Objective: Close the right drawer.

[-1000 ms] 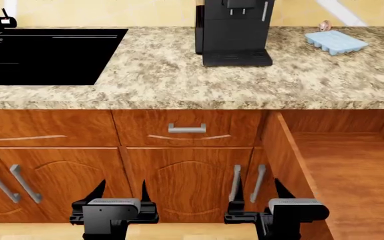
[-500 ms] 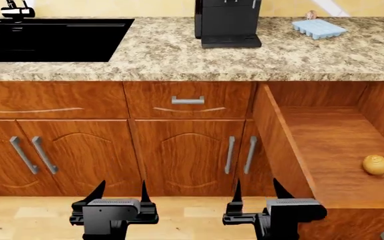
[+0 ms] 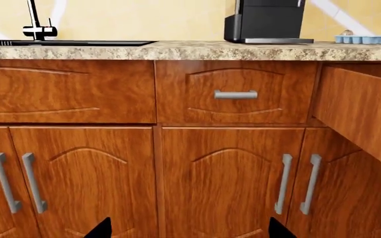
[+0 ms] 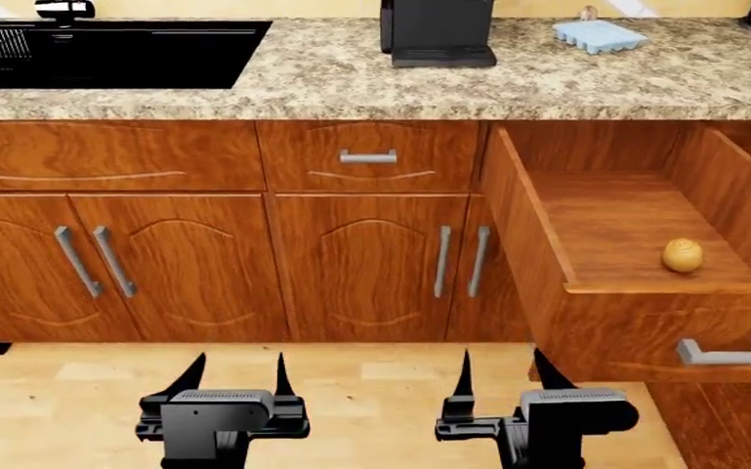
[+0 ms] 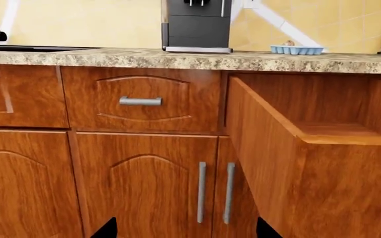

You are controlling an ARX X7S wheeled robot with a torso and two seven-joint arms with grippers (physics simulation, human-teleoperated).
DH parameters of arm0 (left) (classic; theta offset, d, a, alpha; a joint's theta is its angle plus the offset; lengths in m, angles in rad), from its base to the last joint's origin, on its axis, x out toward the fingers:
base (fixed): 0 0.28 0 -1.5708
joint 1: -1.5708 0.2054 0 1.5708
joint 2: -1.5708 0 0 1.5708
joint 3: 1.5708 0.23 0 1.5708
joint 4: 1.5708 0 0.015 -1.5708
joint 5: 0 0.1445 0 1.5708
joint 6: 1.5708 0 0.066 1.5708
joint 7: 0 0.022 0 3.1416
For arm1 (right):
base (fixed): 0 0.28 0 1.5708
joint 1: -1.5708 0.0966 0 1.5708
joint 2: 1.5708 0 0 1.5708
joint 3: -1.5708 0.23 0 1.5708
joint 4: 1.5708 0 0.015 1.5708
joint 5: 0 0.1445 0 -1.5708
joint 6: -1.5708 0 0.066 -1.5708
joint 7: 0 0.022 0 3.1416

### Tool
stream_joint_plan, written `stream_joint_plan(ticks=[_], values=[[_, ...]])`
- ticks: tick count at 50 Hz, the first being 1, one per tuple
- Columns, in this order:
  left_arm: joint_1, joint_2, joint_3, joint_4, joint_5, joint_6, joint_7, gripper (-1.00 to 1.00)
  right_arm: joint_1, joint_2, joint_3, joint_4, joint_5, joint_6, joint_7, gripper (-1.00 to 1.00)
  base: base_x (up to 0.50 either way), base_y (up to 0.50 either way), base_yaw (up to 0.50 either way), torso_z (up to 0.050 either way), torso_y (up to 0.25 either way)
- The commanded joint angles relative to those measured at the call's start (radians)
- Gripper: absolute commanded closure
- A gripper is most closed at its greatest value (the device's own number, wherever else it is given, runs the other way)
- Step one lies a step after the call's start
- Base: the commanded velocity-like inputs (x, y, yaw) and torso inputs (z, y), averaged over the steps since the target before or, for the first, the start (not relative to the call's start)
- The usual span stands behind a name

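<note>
The right drawer [image 4: 636, 327] stands pulled far out of the cabinet at the right, its silver bar handle [image 4: 730, 352] on the front facing me. A small yellowish round thing [image 4: 683, 256] lies inside on the wooden bottom. In the left wrist view the drawer [image 3: 362, 109] shows only its side wall; in the right wrist view the drawer [image 5: 269, 144] shows side and front. My left gripper [image 4: 237, 375] [image 3: 190, 230] and right gripper [image 4: 503, 375] [image 5: 187, 230] hang open and empty over the floor, short of the cabinets. The right one is just left of the drawer's front corner.
A closed middle drawer [image 4: 368, 156] sits left of the open one, above arched cabinet doors [image 4: 368, 264] with upright handles. On the granite counter [image 4: 310, 88] are a black sink [image 4: 102, 54], a black coffee machine [image 4: 438, 29] and a pale blue tray [image 4: 600, 36]. Wooden floor [image 4: 362, 391] lies below.
The head view has backed away from the cabinets; the counter has slid up in view. The drawer's front, its handle and the round thing inside have come into sight. Both grippers stayed open.
</note>
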Motion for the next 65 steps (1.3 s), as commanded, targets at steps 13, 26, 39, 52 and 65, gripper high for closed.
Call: stream_joint_plan(ticks=[13,26,39,52,65], values=[[-0.002,-0.02,0.022,0.004,-0.022,-0.001,-0.023,-1.0,0.007,0.021,-0.032,-0.019,-0.009,0.027,0.035,-1.0,0.0,0.04,0.0,0.0,0.0],[-0.003,-0.028,0.033,0.0,-0.028,0.005,-0.034,-1.0,0.016,0.028,-0.055,-0.013,-0.003,0.026,0.034,-1.0,0.0,0.38,0.0,0.0,0.0],[-0.003,-0.036,0.041,0.003,-0.042,0.004,-0.038,-1.0,0.007,0.037,-0.052,-0.02,0.033,0.002,0.029,-1.0,0.35,0.06,0.0,0.0,0.0],[-0.003,-0.045,0.051,0.008,-0.049,0.002,-0.047,-1.0,0.008,0.045,-0.063,-0.019,0.041,-0.003,0.034,-1.0,0.5,0.08,0.0,0.0,0.0],[-0.006,-0.049,0.061,-0.004,-0.05,0.012,-0.055,-1.0,0.011,0.051,-0.069,-0.016,0.048,-0.008,0.042,-1.0,0.5,0.07,0.0,0.0,0.001]])
